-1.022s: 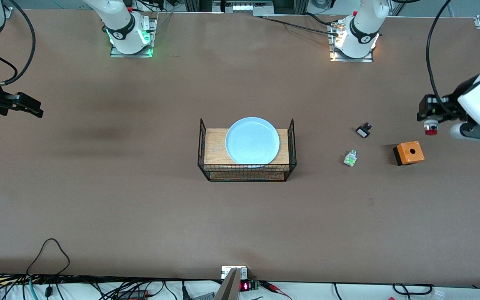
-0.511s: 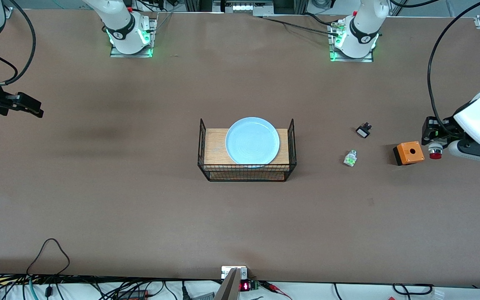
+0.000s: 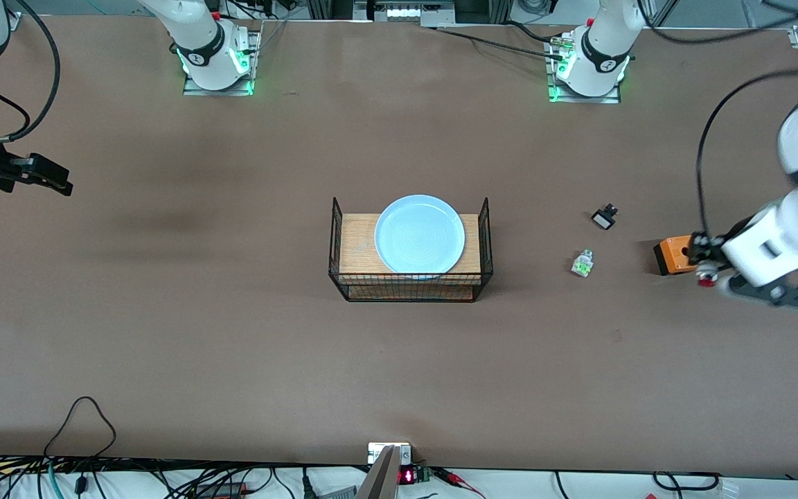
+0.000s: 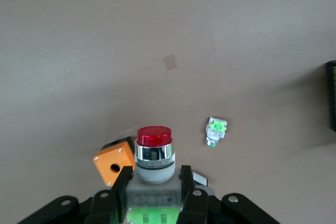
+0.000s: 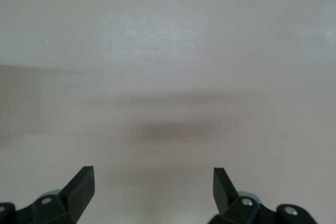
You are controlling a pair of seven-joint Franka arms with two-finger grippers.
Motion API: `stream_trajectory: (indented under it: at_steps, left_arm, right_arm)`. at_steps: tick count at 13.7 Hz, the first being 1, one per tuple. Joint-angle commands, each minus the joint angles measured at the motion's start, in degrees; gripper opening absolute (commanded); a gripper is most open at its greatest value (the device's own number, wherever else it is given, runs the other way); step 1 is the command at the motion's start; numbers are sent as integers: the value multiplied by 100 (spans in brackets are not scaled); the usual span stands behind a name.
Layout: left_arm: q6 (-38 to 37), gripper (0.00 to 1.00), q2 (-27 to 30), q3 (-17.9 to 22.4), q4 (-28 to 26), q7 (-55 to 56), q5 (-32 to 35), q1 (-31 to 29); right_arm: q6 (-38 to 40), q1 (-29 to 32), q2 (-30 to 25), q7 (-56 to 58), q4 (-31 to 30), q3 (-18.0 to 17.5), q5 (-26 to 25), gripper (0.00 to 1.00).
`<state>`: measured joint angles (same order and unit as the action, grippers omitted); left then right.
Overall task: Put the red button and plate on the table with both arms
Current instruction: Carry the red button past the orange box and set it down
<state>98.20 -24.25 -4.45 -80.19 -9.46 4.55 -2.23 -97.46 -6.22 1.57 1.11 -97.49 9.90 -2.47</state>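
The red button, with a red cap, chrome collar and white body, points cap-down between the fingers of my left gripper, which is shut on its body. In the front view that gripper holds the button over the table, right beside the orange box. The light-blue plate lies on the wooden top of the wire basket stand at mid-table. My right gripper waits open over the right arm's end of the table, with nothing between its fingers.
The orange box has a black hole in its top. A small clear-white part with green lies between the box and the stand. A small black part lies a little farther from the front camera.
My left gripper has carried the red button down and toward the front camera, ending beside the orange box. The right arm, plate and small parts have not moved.
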Motion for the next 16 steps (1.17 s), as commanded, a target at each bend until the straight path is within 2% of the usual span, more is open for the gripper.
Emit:
stream_trajectory:
  at_steps: [1,4,7,16]
  left_arm:
    - [697,35,-833,-64,109,-109,11,4]
    - [1410,35,-1458,-73,109,-117,54,21]
    - [1553,35,-1679,-73,109,-117,72,48]
    - [2641,36,-2434,-73,13,-143,90,83]
  right_arm:
    - [69,-2,-17,12,29,-15,-25,100]
    - [78,-2,-17,12,37,-15,-25,100]
    - [78,-2,-17,12,29,-15,-25,100]
    - [95,-19,-17,3,29,-32,-8,100]
